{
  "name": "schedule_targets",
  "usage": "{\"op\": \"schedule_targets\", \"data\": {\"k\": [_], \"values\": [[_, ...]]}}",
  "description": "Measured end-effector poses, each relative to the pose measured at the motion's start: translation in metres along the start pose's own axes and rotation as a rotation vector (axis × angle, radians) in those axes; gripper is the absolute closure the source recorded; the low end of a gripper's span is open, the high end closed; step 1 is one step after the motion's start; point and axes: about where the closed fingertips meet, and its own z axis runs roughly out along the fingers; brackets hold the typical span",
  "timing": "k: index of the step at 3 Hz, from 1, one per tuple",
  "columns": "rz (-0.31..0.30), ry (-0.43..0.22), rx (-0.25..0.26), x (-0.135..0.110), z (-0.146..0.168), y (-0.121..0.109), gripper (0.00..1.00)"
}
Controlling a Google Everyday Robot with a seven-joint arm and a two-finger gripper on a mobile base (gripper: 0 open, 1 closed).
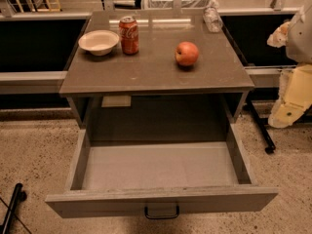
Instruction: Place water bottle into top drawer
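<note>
The water bottle (212,18), small, clear and ribbed, lies at the far right corner of the cabinet's countertop (156,72). The top drawer (161,167) is pulled fully out towards me. Its grey inside is bare, and its flat front panel has a small dark handle (161,212) at the centre. My gripper (279,34) is at the right edge of the view, off the countertop, to the right of the bottle and slightly nearer me. The pale arm (295,94) rises above the gripper. It holds nothing that I can see.
On the countertop stand a red Coca-Cola can (129,34), a pale bowl (99,42) to its left and a red apple (186,53) right of centre. A wire basket (178,2) sits behind the cabinet. Dark stand legs (261,130) are on the floor at right.
</note>
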Motion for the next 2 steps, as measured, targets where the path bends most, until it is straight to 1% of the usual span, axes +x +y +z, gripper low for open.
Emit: {"op": "schedule_targets", "data": {"k": [1,2], "values": [[0.000,0.000,0.000,0.000,0.000,0.000,0.00],[-0.010,-0.061,0.026,-0.010,0.009,-0.033,0.00]]}}
